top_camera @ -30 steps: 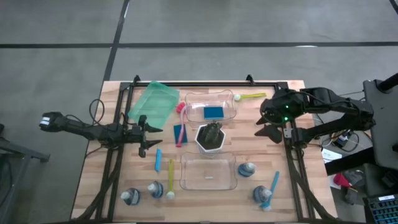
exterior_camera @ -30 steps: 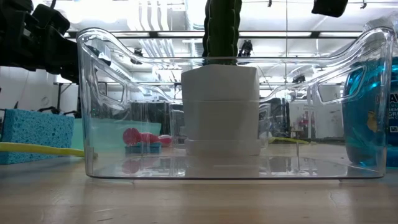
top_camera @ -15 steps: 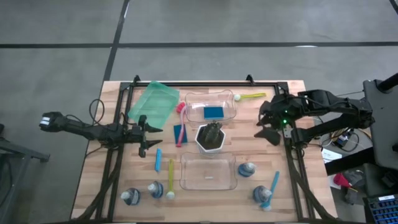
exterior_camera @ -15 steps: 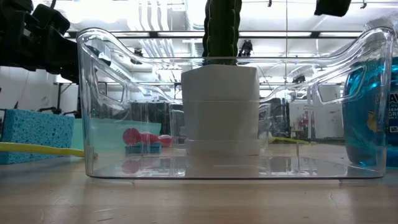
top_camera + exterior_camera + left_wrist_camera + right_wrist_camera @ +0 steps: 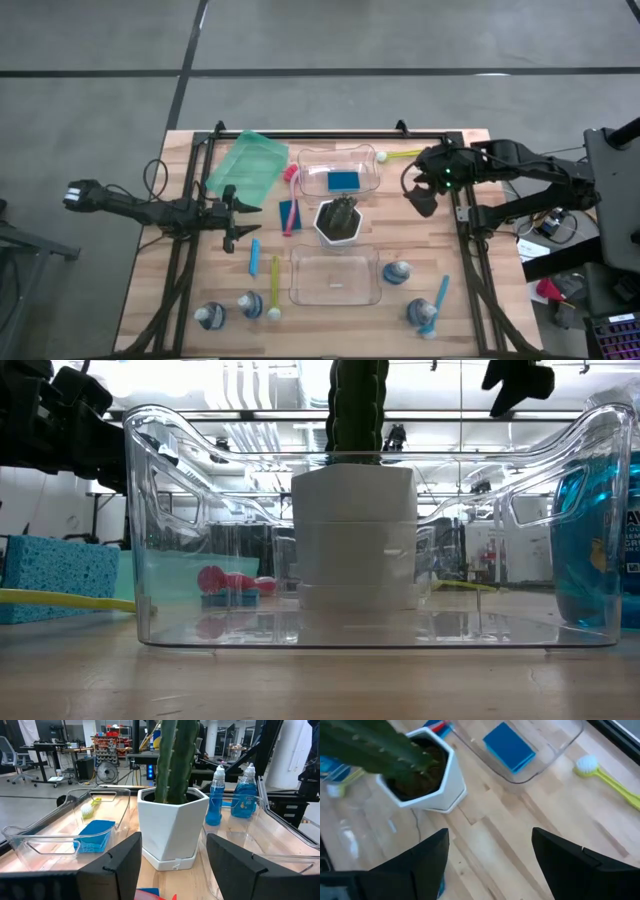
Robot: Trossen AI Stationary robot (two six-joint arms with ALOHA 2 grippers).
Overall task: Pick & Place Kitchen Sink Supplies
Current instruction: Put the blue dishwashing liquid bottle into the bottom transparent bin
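Right gripper (image 5: 420, 190) hovers with fingers apart above the wooden surface (image 5: 470, 290), at 3 o'clock from the white hexagonal pot with the dark plant (image 5: 338, 222). Left gripper (image 5: 234, 213) waits with fingers apart at 9 o'clock from that pot. One flat blue rectangular sponge (image 5: 343, 181) lies inside the clear plastic bin (image 5: 305, 170) at 12 o'clock from the pot. A slim yellow brush (image 5: 403, 155) lies just beyond that bin at 2 o'clock.
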